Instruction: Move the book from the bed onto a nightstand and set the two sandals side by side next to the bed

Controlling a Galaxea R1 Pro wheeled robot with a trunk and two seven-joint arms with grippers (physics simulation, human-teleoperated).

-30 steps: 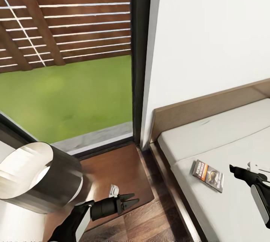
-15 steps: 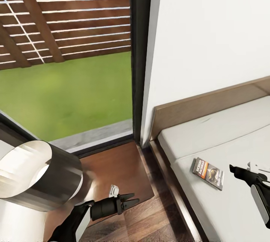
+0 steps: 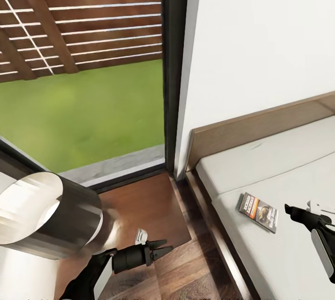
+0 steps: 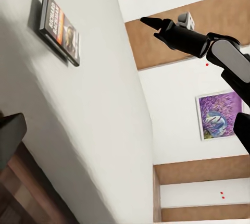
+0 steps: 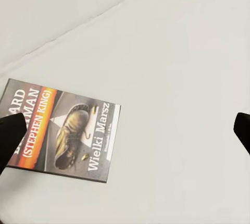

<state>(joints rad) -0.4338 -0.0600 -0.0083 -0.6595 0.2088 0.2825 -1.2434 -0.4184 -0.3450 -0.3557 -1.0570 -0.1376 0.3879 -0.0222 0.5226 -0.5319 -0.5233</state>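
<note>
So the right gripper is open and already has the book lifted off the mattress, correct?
Not quite. The right gripper is open, but the book lies flat on the bed's mattress, apart from the fingertips. The right wrist view shows it lying flat there, ungripped.

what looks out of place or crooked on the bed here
Only the book: it lies flat on the mattress near the side edge of the bed, skewed to the bed's lines rather than square with them. It looks closed and undamaged. The right gripper hovers beside it, not touching. Nothing is spilled or broken.
</note>
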